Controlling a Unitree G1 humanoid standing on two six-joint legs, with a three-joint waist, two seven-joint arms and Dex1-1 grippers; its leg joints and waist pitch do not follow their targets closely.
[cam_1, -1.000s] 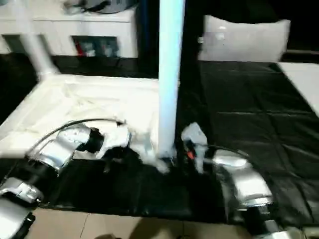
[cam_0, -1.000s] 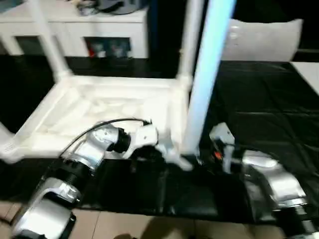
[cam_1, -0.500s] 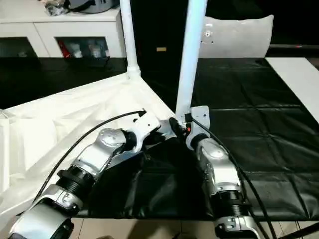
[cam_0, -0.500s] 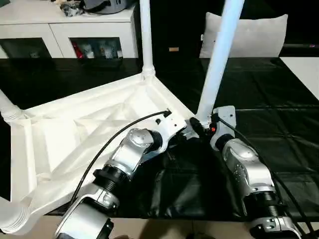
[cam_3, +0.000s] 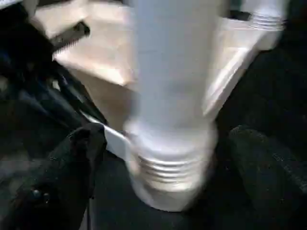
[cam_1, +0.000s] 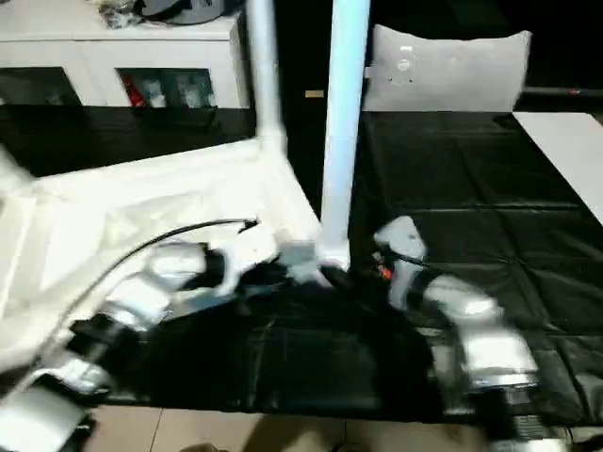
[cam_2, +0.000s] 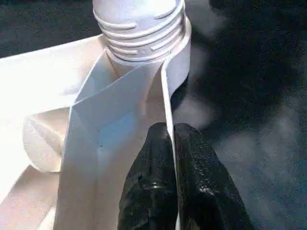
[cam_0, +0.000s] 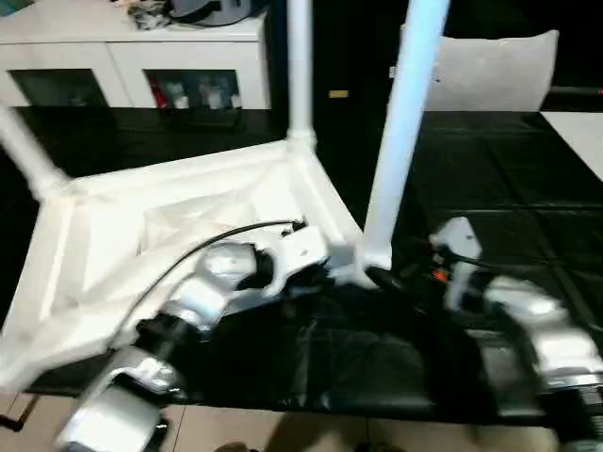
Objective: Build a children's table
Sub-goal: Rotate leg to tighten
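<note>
Black mat [cam_0: 490, 188], upturned children's table [cam_0: 188, 202], left gripper [cam_2: 170, 158] pinching its rim

So my children's table [cam_0: 188, 217] is lying upside down on the black tabletop [cam_0: 509, 179], legs sticking up. My left gripper [cam_0: 325, 273] is at its near corner, right by the closest leg [cam_0: 400, 132]. White cabinet [cam_0: 141, 56] sits behind it all.

Head pair looks down; wrist cameras close on leg [cam_3: 170, 96]
</note>
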